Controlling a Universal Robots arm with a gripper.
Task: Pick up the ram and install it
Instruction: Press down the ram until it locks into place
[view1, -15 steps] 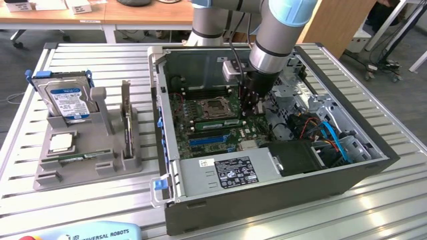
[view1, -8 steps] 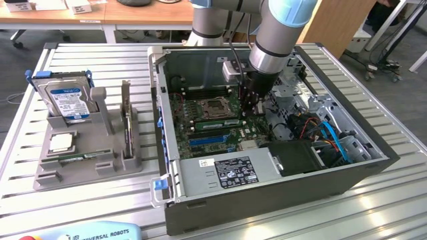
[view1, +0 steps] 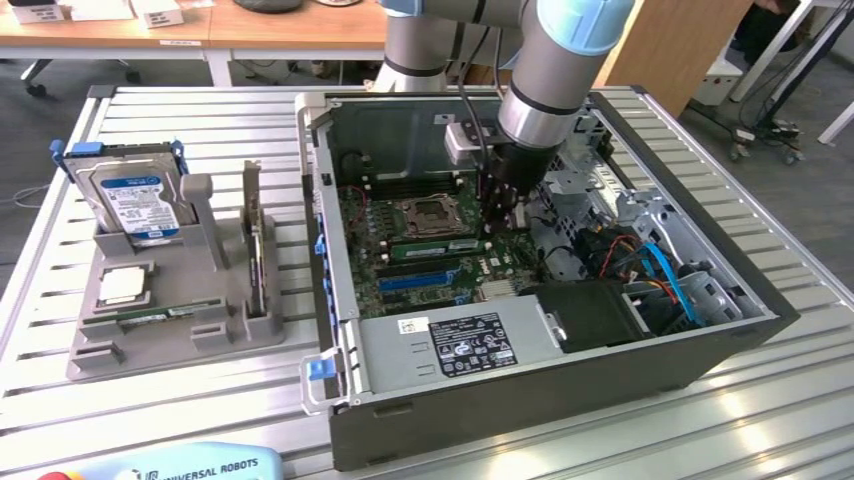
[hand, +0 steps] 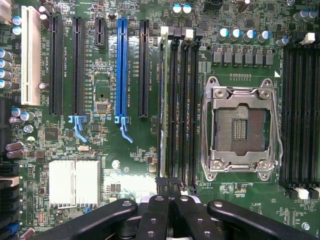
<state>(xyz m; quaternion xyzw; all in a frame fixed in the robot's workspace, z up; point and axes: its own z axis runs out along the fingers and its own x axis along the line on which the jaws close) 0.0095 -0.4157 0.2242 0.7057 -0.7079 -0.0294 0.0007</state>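
Observation:
A ram stick (hand: 163, 100) stands edge-on in the slot nearest the blue connector, beside the empty CPU socket (hand: 239, 129). In the exterior view it is a green strip (view1: 441, 244) on the motherboard, just below the socket. My gripper (hand: 170, 192) hangs over one end of that slot row with its black fingers (hand: 155, 215) pressed together and nothing visible between them. It reaches down inside the open computer case (view1: 350, 330), with its tip (view1: 501, 228) close above the board. A second green stick (view1: 167, 313) lies in the grey fixture outside the case.
The grey fixture (view1: 94, 350) at the exterior view's left also holds a silver hard drive with a blue label (view1: 131, 200), a square CPU chip (view1: 122, 285) and an upright card (view1: 251, 230). Cables (view1: 661, 275) and a power supply (view1: 454, 345) crowd the case.

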